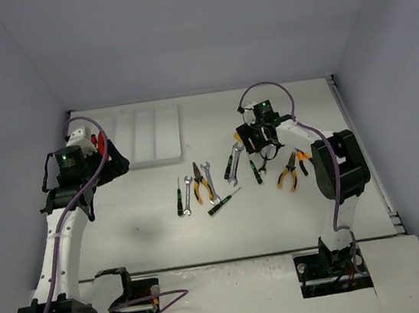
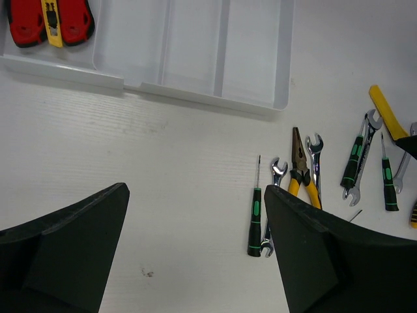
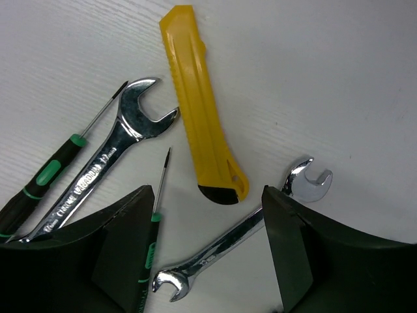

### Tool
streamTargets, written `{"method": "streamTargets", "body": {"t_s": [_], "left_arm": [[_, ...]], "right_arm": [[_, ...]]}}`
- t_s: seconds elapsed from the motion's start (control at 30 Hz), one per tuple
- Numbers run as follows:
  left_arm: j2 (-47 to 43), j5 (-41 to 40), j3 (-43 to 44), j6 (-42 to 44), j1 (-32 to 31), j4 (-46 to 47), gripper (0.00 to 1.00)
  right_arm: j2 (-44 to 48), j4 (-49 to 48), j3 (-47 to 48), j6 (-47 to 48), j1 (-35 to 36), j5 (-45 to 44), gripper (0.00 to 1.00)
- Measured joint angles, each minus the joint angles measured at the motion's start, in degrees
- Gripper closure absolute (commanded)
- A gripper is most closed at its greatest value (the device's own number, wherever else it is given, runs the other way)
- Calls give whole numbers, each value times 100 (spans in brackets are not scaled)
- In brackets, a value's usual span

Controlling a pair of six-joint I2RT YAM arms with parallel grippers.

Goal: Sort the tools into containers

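1. The left gripper is hovering released, holding nothing, over the counter near the tray.
2. Red and yellow utility knives, seemingly three, are lying in the tray's end compartment.
3. The right gripper is hanging with jaws apart, gripping nothing, over the yellow knife, which is lying beside wrenches and screwdrivers.
4. Pliers are lying on the counter, outside the tray.

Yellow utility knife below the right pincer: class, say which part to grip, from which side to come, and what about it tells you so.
Grip the yellow utility knife at mid-body, across its narrow width, coming straight down from above. It lies flat with long, straight, parallel sides; a wrench crowds its black tip.
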State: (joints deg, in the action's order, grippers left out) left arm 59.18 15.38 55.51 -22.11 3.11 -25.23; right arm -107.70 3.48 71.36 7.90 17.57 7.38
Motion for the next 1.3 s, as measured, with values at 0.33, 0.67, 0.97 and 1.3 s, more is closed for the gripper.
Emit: {"method": "streamTargets", "body": {"t_s": [0.33,0.67,0.97,1.3], "left_arm": [[0,-49,0,0,0,9,17],[90,-14,0,-5,0,9,17],[278,295,10,-104,-389,23,17],[240,54,211,-1105,-2038,354,17]], "right_arm": [[-601,-48,262,447,-104,164,45],[-759,-156,418,588,-108,183,86],[-680,-94,567,492,-108,237,99],[1384,-190,67,-281,1009,133,100]]}}
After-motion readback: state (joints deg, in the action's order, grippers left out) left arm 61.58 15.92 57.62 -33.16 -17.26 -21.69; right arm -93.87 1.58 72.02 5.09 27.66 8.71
